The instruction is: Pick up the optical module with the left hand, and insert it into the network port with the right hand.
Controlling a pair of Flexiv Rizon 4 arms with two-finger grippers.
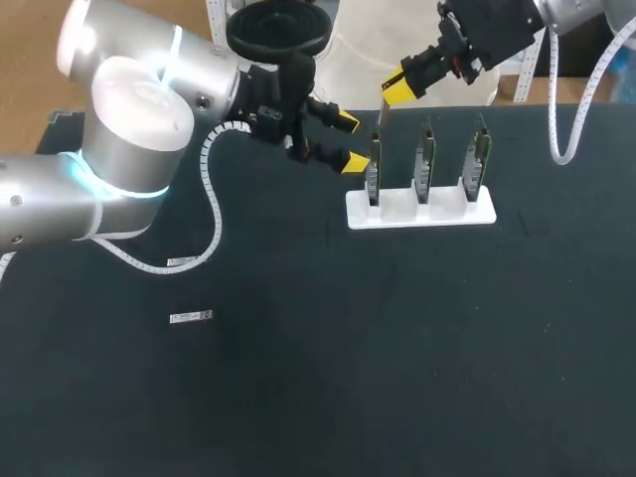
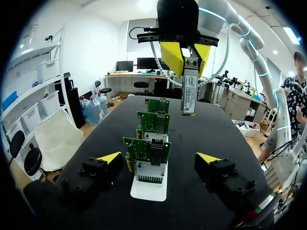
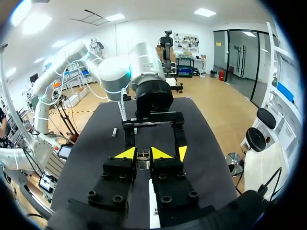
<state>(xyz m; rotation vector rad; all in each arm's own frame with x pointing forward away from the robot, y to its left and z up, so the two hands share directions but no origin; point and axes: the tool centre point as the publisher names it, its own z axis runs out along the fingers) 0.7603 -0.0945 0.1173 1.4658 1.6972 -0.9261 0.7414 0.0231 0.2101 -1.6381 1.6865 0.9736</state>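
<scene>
My right claw (image 1: 399,89) is clenched on the module (image 2: 190,91), holding it upright above the end board (image 1: 374,171) of 3 in the white stand (image 1: 417,215). My left claw (image 1: 350,142) hangs released beside that board, over the counter (image 1: 397,348).

A matt black table (image 1: 298,388) bears a smooth white plastic stand (image 1: 419,214) holding dull green circuit boards (image 1: 424,164). Above the stand, a silvery metal optical module (image 2: 190,93) sits in the right gripper (image 2: 187,56), which has yellow plastic tips. Beside the stand, the left arm (image 1: 129,149) gleams glossy silver.
</scene>
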